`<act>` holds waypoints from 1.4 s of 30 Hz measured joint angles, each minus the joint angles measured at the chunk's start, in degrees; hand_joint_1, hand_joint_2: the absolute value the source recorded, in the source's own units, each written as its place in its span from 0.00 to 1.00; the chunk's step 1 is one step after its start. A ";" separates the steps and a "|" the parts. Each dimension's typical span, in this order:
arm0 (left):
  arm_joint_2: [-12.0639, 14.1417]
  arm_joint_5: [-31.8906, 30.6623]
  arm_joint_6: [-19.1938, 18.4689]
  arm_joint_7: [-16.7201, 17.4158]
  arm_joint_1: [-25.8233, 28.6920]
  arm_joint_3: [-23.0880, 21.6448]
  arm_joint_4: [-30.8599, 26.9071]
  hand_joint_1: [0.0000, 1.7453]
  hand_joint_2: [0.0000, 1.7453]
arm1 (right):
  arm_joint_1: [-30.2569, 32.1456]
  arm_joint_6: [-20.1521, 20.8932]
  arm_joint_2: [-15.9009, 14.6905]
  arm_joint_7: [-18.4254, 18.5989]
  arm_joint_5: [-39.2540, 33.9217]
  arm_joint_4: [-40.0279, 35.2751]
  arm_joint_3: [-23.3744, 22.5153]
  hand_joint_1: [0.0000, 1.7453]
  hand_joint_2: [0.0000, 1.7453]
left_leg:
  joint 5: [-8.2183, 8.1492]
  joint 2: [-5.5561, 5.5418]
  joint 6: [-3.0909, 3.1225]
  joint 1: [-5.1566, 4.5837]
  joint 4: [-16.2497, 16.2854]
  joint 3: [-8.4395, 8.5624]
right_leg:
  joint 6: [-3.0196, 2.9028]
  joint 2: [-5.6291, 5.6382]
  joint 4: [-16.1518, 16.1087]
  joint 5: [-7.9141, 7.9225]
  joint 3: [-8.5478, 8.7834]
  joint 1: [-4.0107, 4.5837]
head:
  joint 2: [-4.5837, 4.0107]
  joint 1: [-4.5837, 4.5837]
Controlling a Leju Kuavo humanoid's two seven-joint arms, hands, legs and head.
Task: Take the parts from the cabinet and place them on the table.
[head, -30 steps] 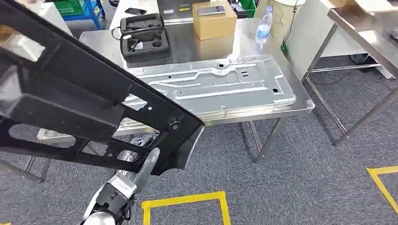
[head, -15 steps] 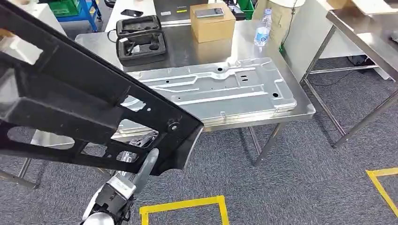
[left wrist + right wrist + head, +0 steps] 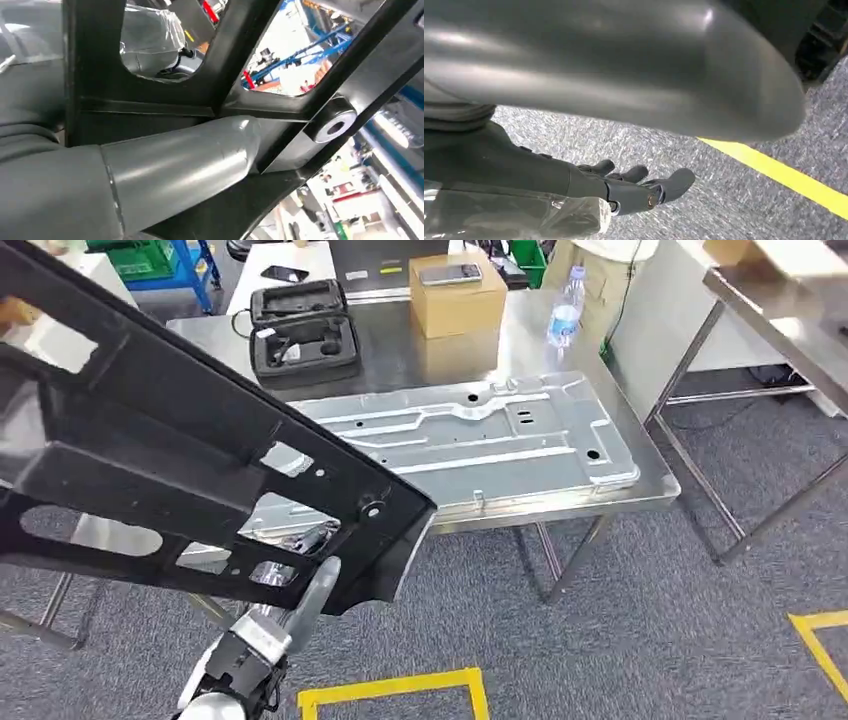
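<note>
A large black frame part (image 3: 180, 460), with cut-outs and bolt holes, crosses the left of the head view, tilted. My left hand (image 3: 305, 595) holds it from below near its lower right corner. In the left wrist view the grey thumb (image 3: 180, 165) presses against the black frame part (image 3: 150, 105). A steel table (image 3: 420, 355) stands ahead, with a flat silver sheet-metal panel (image 3: 470, 440) lying on it. My right hand (image 3: 624, 187) hangs over the grey carpet with its fingers spread and nothing in it.
At the table's far side are a black open case (image 3: 305, 330), a cardboard box (image 3: 458, 295) with a phone on it, and a water bottle (image 3: 565, 305). Another steel table (image 3: 780, 310) stands at the right. Yellow floor tape (image 3: 390, 685) marks the carpet near me.
The whole view has shifted a little, so the camera has moved; the table now sits slightly to the right in the picture. The black frame part stays held by my left hand.
</note>
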 joint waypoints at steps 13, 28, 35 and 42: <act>0.00 -0.06 -0.11 0.26 -0.33 0.00 -0.04 1.00 0.00 | -0.11 0.00 0.13 -0.09 0.02 0.00 0.02 0.00 0.00 | 3.19 0.04 0.26 -0.36 0.80 -3.86 | -0.55 0.36 -0.22 -2.93 3.48 -0.03 | 0.00 -0.26; -0.02 -0.02 -0.18 0.46 -0.84 -0.02 -0.17 1.00 0.00 | 0.00 -0.02 0.15 0.02 0.04 0.00 0.04 0.00 0.00 | -0.83 -0.10 0.65 -0.28 -0.09 0.73 | 1.29 -0.21 0.03 1.39 -0.96 -0.47 | 0.00 0.00; -0.02 -0.06 -0.20 0.46 -1.17 -0.02 -0.28 1.00 0.00 | -0.06 -0.02 0.20 0.00 0.07 0.00 0.04 0.00 0.00 | -5.92 0.11 -1.06 0.21 10.29 -4.23 | -1.37 -0.12 -0.19 0.04 -0.19 -0.74 | 0.00 -0.44; 0.00 -0.04 -0.20 0.46 -1.01 -0.02 -0.28 1.00 0.00 | 0.09 -0.02 0.24 -0.02 0.13 0.00 0.06 0.00 0.00 | 4.33 0.12 0.10 -0.01 3.13 -5.73 | -1.03 0.16 -0.28 -2.51 3.37 -0.63 | 0.00 -0.52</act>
